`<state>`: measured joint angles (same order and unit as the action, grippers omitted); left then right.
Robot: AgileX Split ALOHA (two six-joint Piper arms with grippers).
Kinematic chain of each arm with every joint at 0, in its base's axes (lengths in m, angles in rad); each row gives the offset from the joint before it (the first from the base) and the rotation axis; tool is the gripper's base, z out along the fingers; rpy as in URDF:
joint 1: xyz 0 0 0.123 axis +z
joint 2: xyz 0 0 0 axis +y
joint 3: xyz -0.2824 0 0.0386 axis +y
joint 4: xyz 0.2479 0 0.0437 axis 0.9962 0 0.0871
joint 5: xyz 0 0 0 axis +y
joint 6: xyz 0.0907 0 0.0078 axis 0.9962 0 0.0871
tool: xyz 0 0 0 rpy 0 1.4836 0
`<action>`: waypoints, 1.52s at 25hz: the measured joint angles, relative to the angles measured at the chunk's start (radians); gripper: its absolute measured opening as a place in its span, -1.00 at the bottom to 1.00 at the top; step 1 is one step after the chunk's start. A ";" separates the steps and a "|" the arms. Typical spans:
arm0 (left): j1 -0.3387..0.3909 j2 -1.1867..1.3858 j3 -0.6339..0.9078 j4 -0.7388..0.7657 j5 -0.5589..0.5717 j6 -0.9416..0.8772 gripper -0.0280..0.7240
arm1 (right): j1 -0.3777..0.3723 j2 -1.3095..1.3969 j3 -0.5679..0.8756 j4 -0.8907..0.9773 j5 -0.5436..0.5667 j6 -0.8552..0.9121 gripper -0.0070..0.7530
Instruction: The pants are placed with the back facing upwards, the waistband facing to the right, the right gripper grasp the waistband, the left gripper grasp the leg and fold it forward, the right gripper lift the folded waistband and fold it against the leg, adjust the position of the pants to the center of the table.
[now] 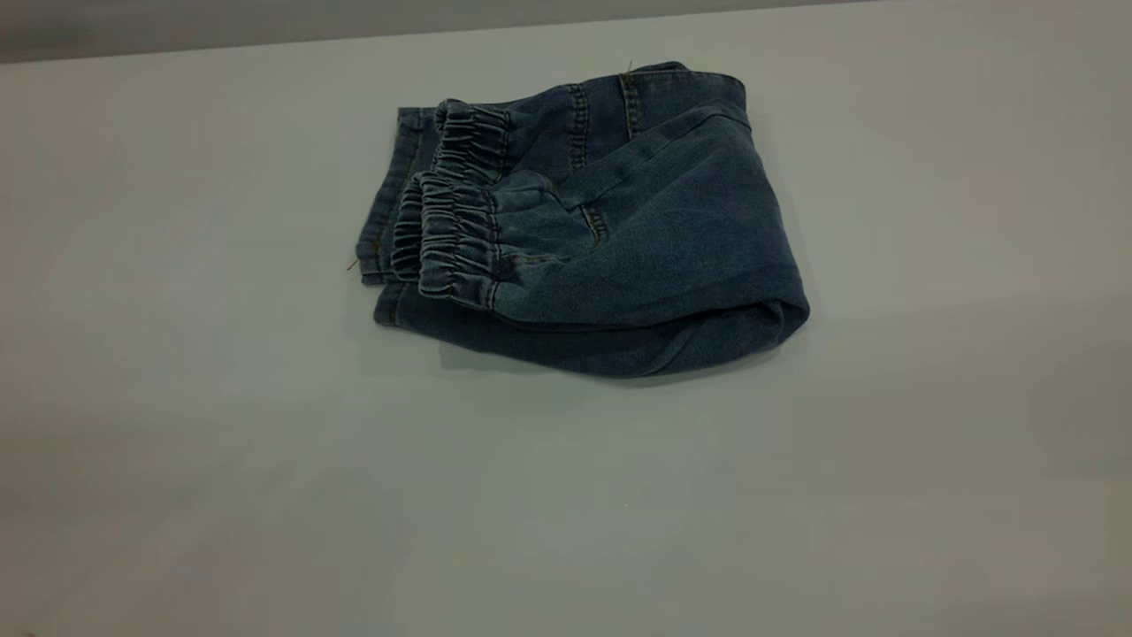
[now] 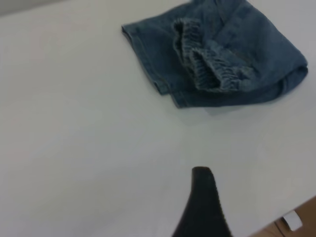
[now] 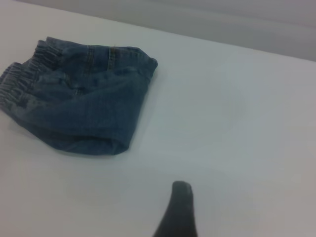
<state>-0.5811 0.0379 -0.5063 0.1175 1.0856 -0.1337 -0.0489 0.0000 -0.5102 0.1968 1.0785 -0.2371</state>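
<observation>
Exterior view: folded faded blue denim pants [image 1: 610,239] on the pale grey table [image 1: 221,425], gathered elastic waistband [image 1: 455,234] lying over the leg hems.

Left wrist view: left gripper [image 2: 203,207] apart from the pants; one dark finger visible, grip state cannot be told.

Right wrist view: right gripper [image 3: 177,212] likewise.

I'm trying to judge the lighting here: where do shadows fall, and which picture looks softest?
Exterior view: dim, even light; the pants cast a faint shadow on the table along their near edge. Left wrist view: softest, brighter and washed out, the waistband soft. Right wrist view: sharper, seams discernible.
</observation>
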 joint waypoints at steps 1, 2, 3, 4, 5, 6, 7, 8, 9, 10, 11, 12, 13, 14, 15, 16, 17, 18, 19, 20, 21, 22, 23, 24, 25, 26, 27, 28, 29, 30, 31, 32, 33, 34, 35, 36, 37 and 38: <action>0.000 -0.005 0.000 0.003 0.000 -0.001 0.40 | 0.000 0.000 0.000 0.000 0.000 0.000 0.53; 0.000 -0.006 0.000 0.005 0.000 -0.001 0.40 | 0.000 0.000 0.000 0.002 0.000 0.000 0.53; 0.000 -0.006 0.000 0.005 0.000 -0.002 0.40 | 0.000 0.000 0.000 0.002 0.000 0.000 0.53; 0.000 -0.006 0.000 0.005 0.000 -0.002 0.40 | 0.000 0.000 0.000 0.002 0.000 0.002 0.53; 0.000 -0.006 0.000 0.005 0.000 -0.002 0.40 | 0.000 0.000 0.000 0.002 0.000 0.002 0.53; 0.000 -0.006 0.000 0.005 -0.001 -0.002 0.40 | 0.000 0.000 0.000 0.002 0.000 0.002 0.53; 0.000 -0.006 0.000 0.006 -0.002 -0.002 0.40 | 0.000 0.000 0.000 0.002 0.000 0.002 0.53; 0.000 -0.006 0.000 0.006 -0.003 -0.002 0.40 | 0.000 0.000 0.000 0.002 0.000 0.002 0.53; 0.000 -0.006 0.000 0.006 -0.004 -0.002 0.40 | 0.000 0.000 0.000 0.002 0.000 0.002 0.53; 0.000 -0.006 0.000 0.006 -0.004 -0.002 0.40 | 0.000 0.000 0.000 0.002 0.000 0.002 0.53; 0.000 -0.010 0.000 0.006 -0.004 -0.002 0.40 | 0.000 0.000 0.000 0.002 0.000 0.002 0.53; 0.002 -0.014 0.000 0.007 -0.003 -0.002 0.40 | 0.000 0.000 0.000 0.002 0.000 0.002 0.53; 0.013 -0.018 0.000 0.007 -0.003 -0.002 0.40 | 0.000 0.000 0.000 0.002 0.000 0.002 0.53; 0.029 -0.023 0.000 0.008 -0.003 -0.002 0.40 | 0.000 0.000 0.000 0.003 0.000 0.001 0.53; 0.056 -0.030 0.000 0.008 -0.003 -0.002 0.40 | 0.000 0.000 0.000 0.002 0.000 0.000 0.53; 0.091 -0.036 0.000 0.010 -0.003 -0.002 0.40 | 0.000 0.000 0.000 0.002 0.000 0.000 0.53; 0.123 -0.038 0.000 0.014 -0.003 -0.002 0.40 | 0.000 0.000 0.000 0.002 0.000 0.000 0.53; 0.165 -0.038 0.000 0.014 -0.003 -0.002 0.40 | 0.000 0.000 0.000 0.002 0.000 0.000 0.53; 0.208 -0.038 0.000 0.014 -0.003 -0.002 0.40 | 0.000 0.000 0.000 0.002 0.000 0.000 0.53; 0.254 -0.038 0.000 0.014 -0.003 -0.002 0.40 | 0.000 0.000 0.000 0.002 0.000 0.000 0.53; 0.291 -0.038 0.000 0.014 -0.003 -0.002 0.40 | 0.000 0.000 0.000 0.002 0.000 0.000 0.53; 0.335 -0.038 0.000 0.014 -0.003 -0.002 0.40 | 0.004 0.000 0.000 0.002 0.000 0.000 0.53; 0.379 -0.038 0.000 0.014 -0.003 -0.002 0.40 | 0.016 0.000 0.000 0.001 0.000 0.000 0.53; 0.414 -0.038 0.000 0.014 -0.003 -0.002 0.40 | 0.034 0.000 0.000 0.001 0.000 0.000 0.53; 0.455 -0.038 0.000 0.013 -0.003 -0.002 0.40 | 0.058 0.000 0.000 0.003 0.000 0.000 0.53; 0.495 -0.038 0.000 0.012 -0.003 -0.002 0.40 | 0.078 0.000 0.000 0.005 0.000 0.000 0.53; 0.531 -0.038 0.000 0.012 -0.003 -0.002 0.40 | 0.093 0.000 0.000 0.007 0.000 0.000 0.53; 0.558 -0.038 0.000 0.012 -0.003 -0.002 0.40 | 0.106 0.000 0.000 0.007 0.000 0.000 0.53; 0.587 -0.038 0.000 0.012 -0.003 -0.002 0.40 | 0.112 0.000 0.000 0.008 0.000 0.000 0.53; 0.610 -0.038 0.000 0.012 -0.003 -0.002 0.40 | 0.110 0.000 0.000 0.008 0.000 0.000 0.53; 0.626 -0.038 0.000 0.012 -0.003 -0.002 0.40 | 0.107 0.000 0.000 0.008 0.000 0.000 0.53; 0.631 -0.038 0.000 0.012 -0.002 -0.002 0.40 | 0.102 0.000 0.000 0.009 0.000 0.000 0.53; 0.631 -0.038 0.000 0.012 -0.002 -0.002 0.40 | 0.098 0.000 0.000 0.010 0.000 0.000 0.53; 0.631 -0.038 0.000 0.012 -0.002 -0.002 0.40 | 0.097 0.000 0.000 0.010 0.000 0.000 0.53; 0.631 -0.038 0.000 0.012 -0.002 -0.002 0.40 | 0.097 0.000 0.000 0.011 0.000 0.000 0.53; 0.631 -0.038 0.000 0.012 -0.002 -0.002 0.40 | 0.097 0.000 0.000 0.017 0.000 0.000 0.53; 0.631 -0.038 0.000 0.012 -0.002 -0.003 0.40 | 0.097 0.000 0.000 0.020 0.000 0.000 0.53; 0.631 -0.038 0.000 0.012 -0.002 -0.003 0.40 | 0.097 0.000 0.000 0.020 0.000 0.000 0.53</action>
<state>0.0503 0.0000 -0.5063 0.1291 1.0832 -0.1367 0.0484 0.0000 -0.5102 0.2165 1.0789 -0.2375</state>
